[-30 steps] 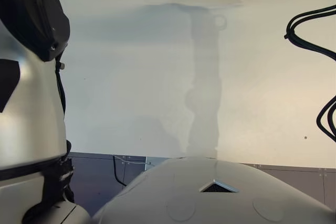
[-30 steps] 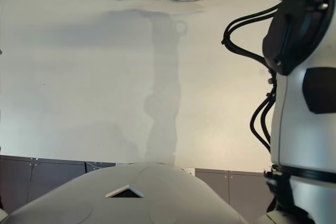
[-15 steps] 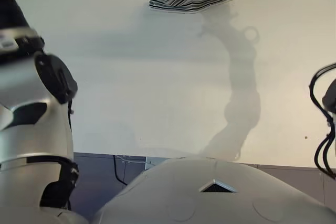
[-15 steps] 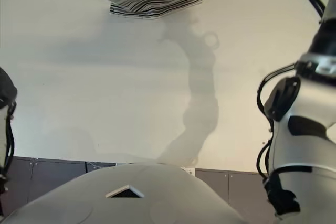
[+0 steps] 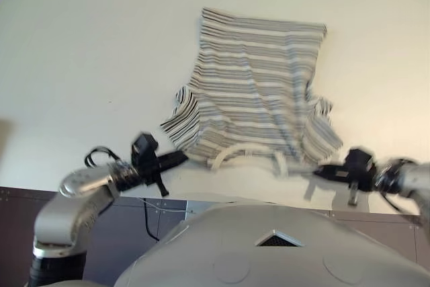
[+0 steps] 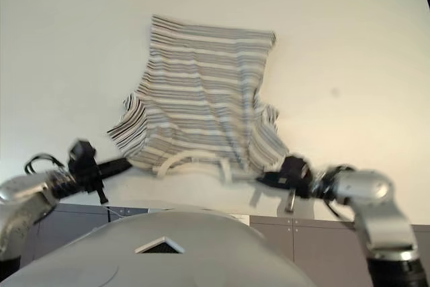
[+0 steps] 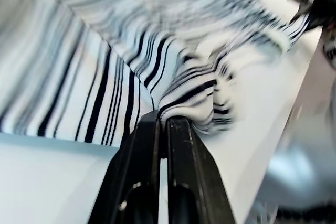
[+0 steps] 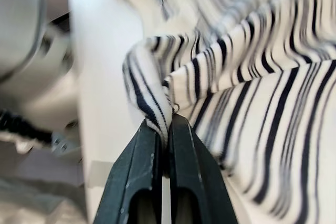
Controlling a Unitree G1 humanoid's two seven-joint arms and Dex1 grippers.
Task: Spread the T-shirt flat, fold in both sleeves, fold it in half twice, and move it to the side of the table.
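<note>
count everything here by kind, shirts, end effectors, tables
T-shirt, striped: 1
end effectors: 2, the left end effector and the right end effector, each shut on the T-shirt
table, white: 1
total: 4

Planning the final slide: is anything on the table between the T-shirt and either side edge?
Nothing visible does. The T-shirt lies on the table, with the left claw and right claw each shut on its near edge.
</note>
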